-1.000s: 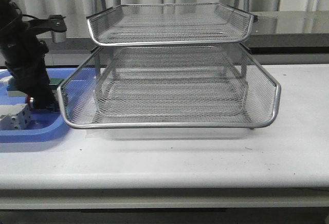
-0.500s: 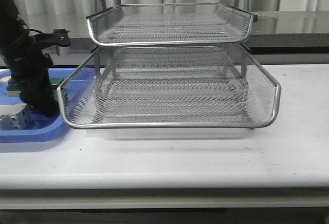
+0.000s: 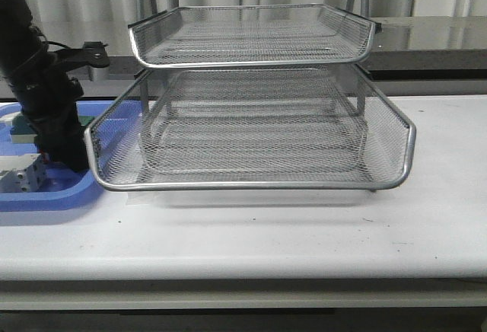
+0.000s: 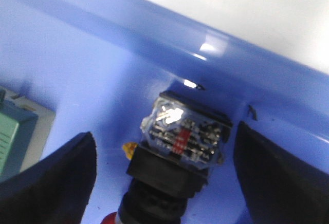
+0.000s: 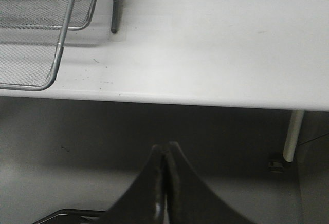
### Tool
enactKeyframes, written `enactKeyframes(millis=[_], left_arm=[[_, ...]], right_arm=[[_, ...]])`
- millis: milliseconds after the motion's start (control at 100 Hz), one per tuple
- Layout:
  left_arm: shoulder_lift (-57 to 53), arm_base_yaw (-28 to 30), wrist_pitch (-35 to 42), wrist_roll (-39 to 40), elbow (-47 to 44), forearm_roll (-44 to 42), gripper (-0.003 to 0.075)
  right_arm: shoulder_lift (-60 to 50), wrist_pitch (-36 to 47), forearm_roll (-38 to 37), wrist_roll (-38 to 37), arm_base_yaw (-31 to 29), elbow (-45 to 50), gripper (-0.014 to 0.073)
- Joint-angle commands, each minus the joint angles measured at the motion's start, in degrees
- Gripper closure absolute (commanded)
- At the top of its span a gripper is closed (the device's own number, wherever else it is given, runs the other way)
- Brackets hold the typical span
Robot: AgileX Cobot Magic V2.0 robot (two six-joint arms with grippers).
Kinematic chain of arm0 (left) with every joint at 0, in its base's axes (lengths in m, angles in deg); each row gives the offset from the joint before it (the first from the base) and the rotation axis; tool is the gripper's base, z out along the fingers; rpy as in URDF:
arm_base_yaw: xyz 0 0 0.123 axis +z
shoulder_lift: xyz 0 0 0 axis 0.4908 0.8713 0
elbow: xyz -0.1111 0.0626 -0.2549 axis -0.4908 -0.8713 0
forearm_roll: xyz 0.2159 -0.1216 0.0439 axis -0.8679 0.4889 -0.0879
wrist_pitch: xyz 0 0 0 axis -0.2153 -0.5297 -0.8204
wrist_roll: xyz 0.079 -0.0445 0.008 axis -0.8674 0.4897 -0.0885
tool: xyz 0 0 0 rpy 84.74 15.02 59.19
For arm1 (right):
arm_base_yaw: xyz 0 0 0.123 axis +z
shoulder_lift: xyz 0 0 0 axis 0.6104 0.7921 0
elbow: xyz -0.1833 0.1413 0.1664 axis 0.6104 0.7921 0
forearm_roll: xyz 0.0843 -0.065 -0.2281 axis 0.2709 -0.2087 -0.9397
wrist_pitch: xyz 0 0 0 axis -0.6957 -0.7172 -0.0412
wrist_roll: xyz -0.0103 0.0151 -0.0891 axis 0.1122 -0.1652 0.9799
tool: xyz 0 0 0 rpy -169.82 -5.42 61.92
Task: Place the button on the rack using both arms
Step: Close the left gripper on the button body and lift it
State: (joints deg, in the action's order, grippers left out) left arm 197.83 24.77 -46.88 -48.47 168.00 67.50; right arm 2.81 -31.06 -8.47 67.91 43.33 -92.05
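Tool of the left arm hangs low inside the blue tray, its two dark fingers spread wide, and the button lies directly between them with a gap on each side, so nothing is pinched yet. In the left wrist view the button lies on the tray floor close to the tray wall; its clear-topped block end points away from the wrist and its black collar and a bit of red head point back toward the wrist, so the long axis runs along the fingers and not across them. I think closing the fingers would catch the black body on its two flat sides. A green part sits near one finger but apart from it.

In the front view the left arm stands over the tray, just beside the left edge of the rack on the white table. The right tool is pressed together and holds nothing, hanging in front of the table edge and well apart from the button, so the left arm is clearly the nearer one
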Motion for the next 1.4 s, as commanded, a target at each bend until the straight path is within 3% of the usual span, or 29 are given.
enactKeyframes(millis=[0, 320, 650, 800, 1030, 1390], left_arm=[[-3.15, -0.34, 0.73, 0.14, 1.67, 1.35, 0.0185], [-3.15, -0.34, 0.73, 0.14, 1.67, 1.35, 0.0212], [-3.15, -0.34, -1.09, 0.14, 1.67, 1.35, 0.0547], [-3.15, -0.34, -1.09, 0.14, 1.67, 1.35, 0.0636], [-3.27, -0.34, -3.65, 0.14, 3.46, 1.35, 0.0648], [-3.27, 1.16, -17.01, 0.84, 13.76, 1.35, 0.0648]], right_arm=[[0.15, 2.84, -0.68, -0.09, -0.1, -1.96, 0.0664], [0.15, 2.84, -0.68, -0.09, -0.1, -1.96, 0.0664], [0.15, 2.84, -0.68, -0.09, -0.1, -1.96, 0.0664], [0.15, 2.84, -0.68, -0.09, -0.1, -1.96, 0.0664], [0.15, 2.84, -0.68, -0.09, -0.1, -1.96, 0.0664], [0.15, 2.84, -0.68, -0.09, -0.1, -1.96, 0.0664]])
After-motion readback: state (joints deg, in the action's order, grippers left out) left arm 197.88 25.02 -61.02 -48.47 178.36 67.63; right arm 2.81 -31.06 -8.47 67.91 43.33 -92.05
